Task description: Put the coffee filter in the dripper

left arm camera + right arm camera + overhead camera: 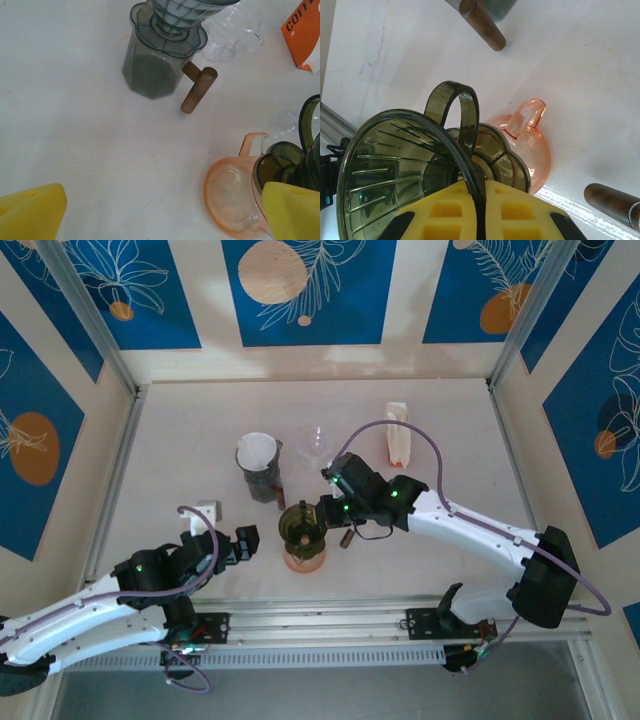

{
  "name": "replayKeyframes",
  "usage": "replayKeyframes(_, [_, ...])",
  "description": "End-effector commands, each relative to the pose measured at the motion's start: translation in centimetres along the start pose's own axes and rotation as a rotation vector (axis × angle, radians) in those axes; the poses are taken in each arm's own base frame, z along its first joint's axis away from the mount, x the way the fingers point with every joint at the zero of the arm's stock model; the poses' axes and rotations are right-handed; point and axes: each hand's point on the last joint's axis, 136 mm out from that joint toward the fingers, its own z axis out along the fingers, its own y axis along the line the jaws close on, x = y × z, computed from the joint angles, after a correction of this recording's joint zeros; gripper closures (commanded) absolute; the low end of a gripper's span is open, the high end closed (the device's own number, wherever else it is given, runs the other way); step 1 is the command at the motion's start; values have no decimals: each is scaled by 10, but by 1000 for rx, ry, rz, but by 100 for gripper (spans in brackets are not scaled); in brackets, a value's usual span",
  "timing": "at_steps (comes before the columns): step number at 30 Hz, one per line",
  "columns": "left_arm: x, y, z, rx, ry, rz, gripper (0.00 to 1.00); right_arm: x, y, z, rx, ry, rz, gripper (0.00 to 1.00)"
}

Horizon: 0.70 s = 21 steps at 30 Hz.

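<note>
Your right gripper [480,194] is clamped on the rim of the green dripper [395,165] atop the orange cup [536,150]; your left gripper [160,210] hangs open nearby; the white filter [257,450] sits in the grey cup [263,482] behind.

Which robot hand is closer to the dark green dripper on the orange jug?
Right. The right gripper pinches the rim of the dark green dripper; the left gripper hovers open off to its left, not touching.

The dripper [395,160] is ribbed olive-green, the cup [225,195] peach, the carafe [150,70] smoky grey.
</note>
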Motion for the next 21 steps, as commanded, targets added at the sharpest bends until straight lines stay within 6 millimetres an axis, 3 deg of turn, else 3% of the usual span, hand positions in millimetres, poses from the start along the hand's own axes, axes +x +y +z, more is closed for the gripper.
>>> replayKeyframes(1, [0, 7, 0, -24, -16, -9, 0, 3, 3, 6, -21, 5, 16, 98])
replayKeyframes(11, [2, 9, 0, -25, -15, -14, 0, 7, -3, 12, 15, -6, -11, 97])
replayKeyframes(15, [2, 10, 0, -27, -15, -14, 0, 8, -4, 11, 20, -11, -21, 91])
replayKeyframes(21, [2, 8, 1, -22, -13, -15, 0, 12, -1, 11, 18, -11, -33, 59])
